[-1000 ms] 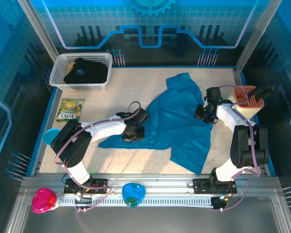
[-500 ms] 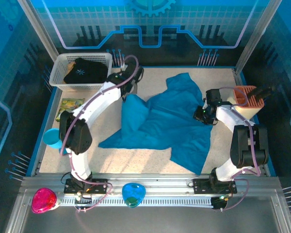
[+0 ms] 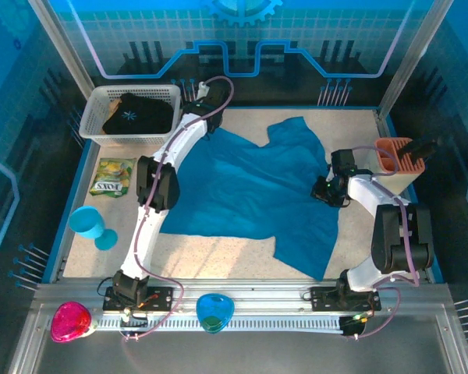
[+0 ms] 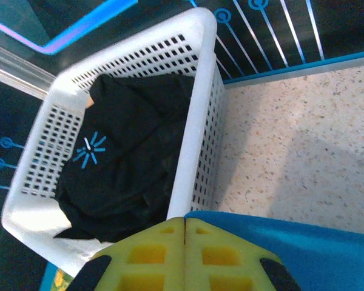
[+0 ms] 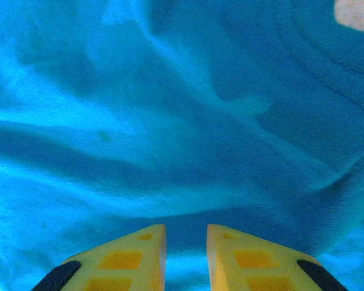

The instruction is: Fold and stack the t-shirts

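Teal t-shirt spread on table, far-left corner clenched in left fingers beside white basket holding black t-shirt, right fingers narrowly parted over its right edge, grip unclear

One t-shirt in the far-left basket, other t-shirt on the table right of it.

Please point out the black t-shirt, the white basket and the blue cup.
black t-shirt [image 4: 88, 148]: left wrist view, starburst print
white basket [image 4: 200, 91]: left wrist view, right rim
blue cup [image 3: 84, 220]: top view, its bowl
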Robot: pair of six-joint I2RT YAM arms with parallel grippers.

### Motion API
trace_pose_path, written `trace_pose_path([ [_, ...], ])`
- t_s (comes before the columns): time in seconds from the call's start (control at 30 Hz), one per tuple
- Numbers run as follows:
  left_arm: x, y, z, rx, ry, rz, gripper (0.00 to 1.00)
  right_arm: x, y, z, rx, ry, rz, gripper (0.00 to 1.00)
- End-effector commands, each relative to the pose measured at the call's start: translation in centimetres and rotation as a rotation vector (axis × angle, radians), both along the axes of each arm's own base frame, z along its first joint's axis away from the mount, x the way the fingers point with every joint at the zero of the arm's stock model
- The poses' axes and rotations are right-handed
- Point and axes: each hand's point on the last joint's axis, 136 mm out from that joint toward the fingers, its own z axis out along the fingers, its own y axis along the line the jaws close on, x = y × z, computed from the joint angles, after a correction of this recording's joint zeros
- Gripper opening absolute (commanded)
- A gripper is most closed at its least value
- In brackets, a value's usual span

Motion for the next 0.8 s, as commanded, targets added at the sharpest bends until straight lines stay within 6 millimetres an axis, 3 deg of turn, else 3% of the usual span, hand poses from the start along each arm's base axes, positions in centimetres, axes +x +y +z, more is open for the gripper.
trace_pose_path([
  [0.0, 1.2, 0.4, 2.9, 0.088, -0.072, 0.005, 0.0, 0.3, -1.0, 0.2, -0.021, -0.018, -0.053, 0.25],
  [0.03, 1.4, 0.3, 2.4, 0.096, -0.065, -0.001, 0.0, 0.3, -1.3, 0.1, -0.024, -0.014, -0.07, 0.25],
  [0.07, 1.6, 0.2, 1.9, 0.1, -0.057, -0.006, 0.08, 0.4, -1.6, -0.1, -0.026, -0.01, -0.091, 0.25],
  [0.13, 1.8, 0.0, 0.9, 0.099, -0.037, -0.016, 0.39, 0.5, -2.2, -0.5, -0.027, 0.0, -0.135, 0.24],
  [0.17, 1.7, 0.0, 0.6, 0.096, -0.031, -0.015, 0.61, 0.5, -2.5, -0.5, -0.027, -0.001, -0.156, 0.25],
  [0.2, 1.6, -0.1, 0.4, 0.087, -0.028, -0.016, 0.76, 0.7, -2.7, -0.5, -0.027, -0.005, -0.171, 0.24],
  [0.27, 1.4, -0.4, 0.9, 0.058, -0.036, -0.02, 0.87, 0.9, -3.0, -0.3, -0.026, -0.018, -0.185, 0.25],
  [0.4, 1.0, -1.3, 3.9, -0.002, -0.093, -0.048, 0.99, 2.8, -3.2, 1.8, -0.027, -0.062, -0.149, 0.25],
  [0.53, -0.4, -3.0, 8.2, -0.045, -0.138, -0.099, 0.99, 6.1, -3.2, 4.4, -0.059, -0.122, -0.052, 0.26],
  [0.6, -2.1, -4.4, 9.6, -0.09, -0.121, -0.14, 0.99, 8.5, -3.5, 5.1, -0.085, -0.137, 0.001, 0.27],
  [0.67, -4.2, -6.3, 9.7, -0.177, -0.076, -0.182, 0.99, 10.7, -3.9, 5.1, -0.104, -0.133, 0.042, 0.27],
  [0.77, -8.3, -9.7, 6.8, -0.332, 0.049, -0.233, 1.0, 14.2, -4.4, 3.9, -0.13, -0.112, 0.1, 0.27],
])
